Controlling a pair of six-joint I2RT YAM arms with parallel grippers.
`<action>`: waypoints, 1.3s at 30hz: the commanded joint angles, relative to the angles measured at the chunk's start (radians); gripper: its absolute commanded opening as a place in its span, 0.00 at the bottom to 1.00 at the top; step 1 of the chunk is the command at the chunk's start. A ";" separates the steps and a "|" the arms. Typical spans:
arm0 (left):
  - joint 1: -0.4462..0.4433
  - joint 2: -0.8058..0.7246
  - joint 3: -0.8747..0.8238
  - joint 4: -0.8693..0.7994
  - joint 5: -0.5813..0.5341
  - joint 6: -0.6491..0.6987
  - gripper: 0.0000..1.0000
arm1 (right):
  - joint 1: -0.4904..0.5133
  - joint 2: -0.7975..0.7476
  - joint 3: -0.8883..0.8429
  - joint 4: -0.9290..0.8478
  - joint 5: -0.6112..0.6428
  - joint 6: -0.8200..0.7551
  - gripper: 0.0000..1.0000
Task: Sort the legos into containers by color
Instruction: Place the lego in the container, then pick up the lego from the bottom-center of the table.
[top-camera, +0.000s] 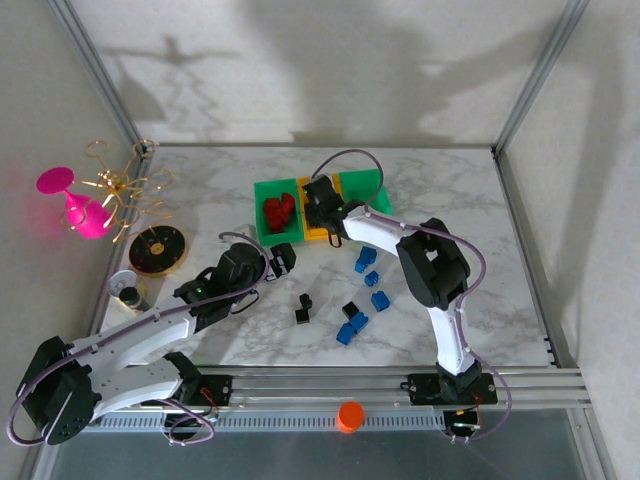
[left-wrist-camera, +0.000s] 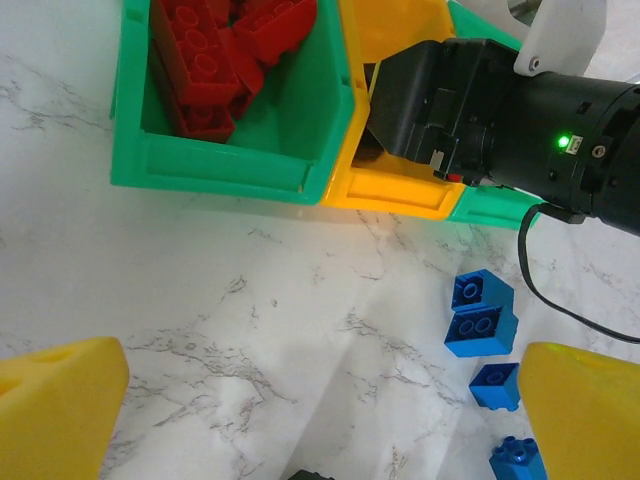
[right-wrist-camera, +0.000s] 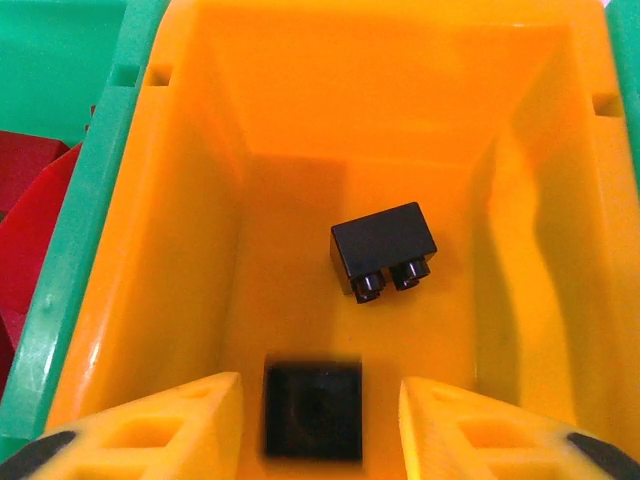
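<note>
Three joined containers stand at the back: a green bin of red legos, a yellow-orange bin in the middle, and a green one. My right gripper hangs open over the yellow-orange bin. A blurred black lego sits loose between its fingers, with a gap on each side. Another black lego lies on that bin's floor. My left gripper is open above bare marble, with blue legos to its right. Black legos and blue ones lie scattered on the table.
A round black-and-gold dish, a small cup, a pink glass and a gold wire stand crowd the left edge. An orange cap rests on the front rail. Metal frame posts mark the back corners.
</note>
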 joint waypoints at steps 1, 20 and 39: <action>-0.006 -0.018 0.026 -0.002 -0.027 0.020 1.00 | -0.003 -0.026 0.028 0.000 -0.007 -0.007 0.49; -0.040 -0.142 -0.047 -0.026 0.045 -0.036 1.00 | 0.016 -0.414 -0.322 -0.022 -0.147 0.064 0.51; -0.223 -0.251 -0.160 -0.037 -0.042 -0.202 1.00 | 0.176 -0.591 -0.658 -0.242 -0.155 0.090 0.62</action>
